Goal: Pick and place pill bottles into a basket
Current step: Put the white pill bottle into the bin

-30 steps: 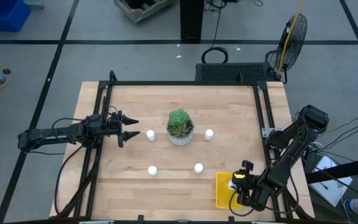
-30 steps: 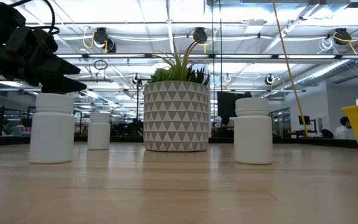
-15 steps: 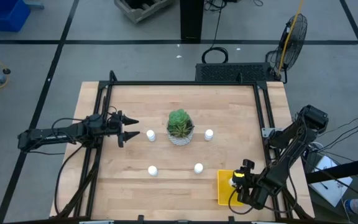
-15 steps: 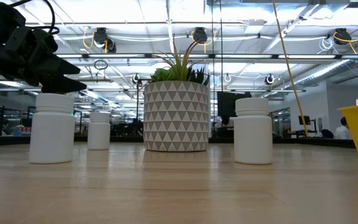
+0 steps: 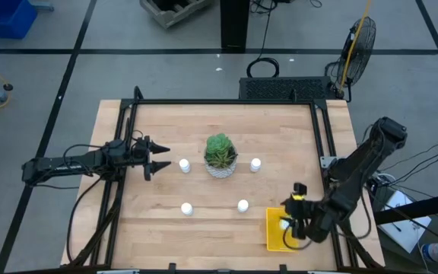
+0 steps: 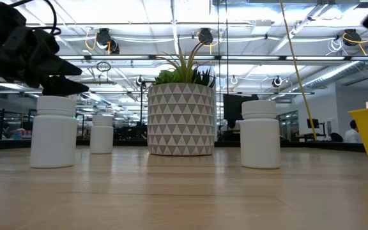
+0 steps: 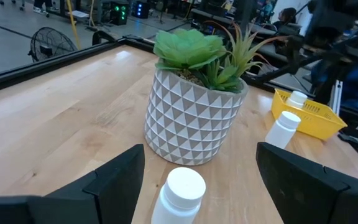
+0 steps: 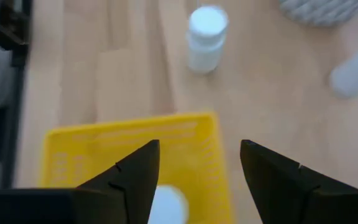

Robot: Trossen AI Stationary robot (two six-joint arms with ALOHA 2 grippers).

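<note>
Now, your right gripper (image 5: 293,221) hangs over the yellow basket (image 5: 274,237) at the table's five o'clock corner, its fingers partly open and empty, and one pill bottle (image 8: 164,206) already lies inside the basket beneath them. Four pill bottles are left on the wood around the potted plant (image 5: 220,155) at the centre: one (image 5: 184,165) just at the plant's nine o'clock, one (image 5: 255,164) close at its three o'clock, one (image 5: 187,208) toward seven o'clock and one (image 5: 242,205) toward five o'clock, which is the nearest to the basket. Your left gripper (image 5: 156,155) waits at the nine o'clock side, jaws parted and empty, aimed at the bottle beside the plant, with open wood between them. I judge these bottles to be light, rigid plastic with smooth sides, so they will likely tip or skid if you nudge them off-centre; they stand upright and narrow, which adds to that. Take each one across the body below the cap, fingers on opposite sides, and close gently but fully, since a smooth round wall can squirt out of a half grip. Near the plant, mind the pot and leaves as you approach.
</note>
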